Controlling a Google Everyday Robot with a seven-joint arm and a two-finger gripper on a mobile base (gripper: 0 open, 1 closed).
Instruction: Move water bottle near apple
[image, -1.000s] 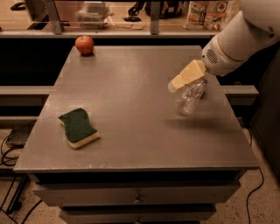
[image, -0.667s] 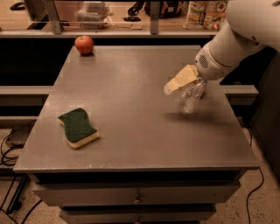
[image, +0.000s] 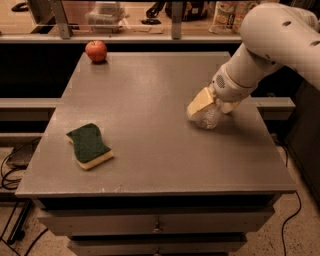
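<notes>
Camera view: the water bottle (image: 208, 120) is a small clear, crinkled plastic bottle, glinting pale against the grey table (image: 150, 95). It sits tilted on the right half of the tabletop, its upper part hidden under the gripper (image: 210, 109). The gripper's tan fingers (image: 201, 102) are closing around the bottle from both sides, with the white arm (image: 270, 45) reaching in from the upper right. The apple (image: 96, 51), round and red, sits at the far left corner, well apart from the bottle. A green-and-yellow sponge (image: 89, 146) lies near the front left. Compared with 1 second ago, the gripper has come down over the bottle; apple and sponge have not moved.
</notes>
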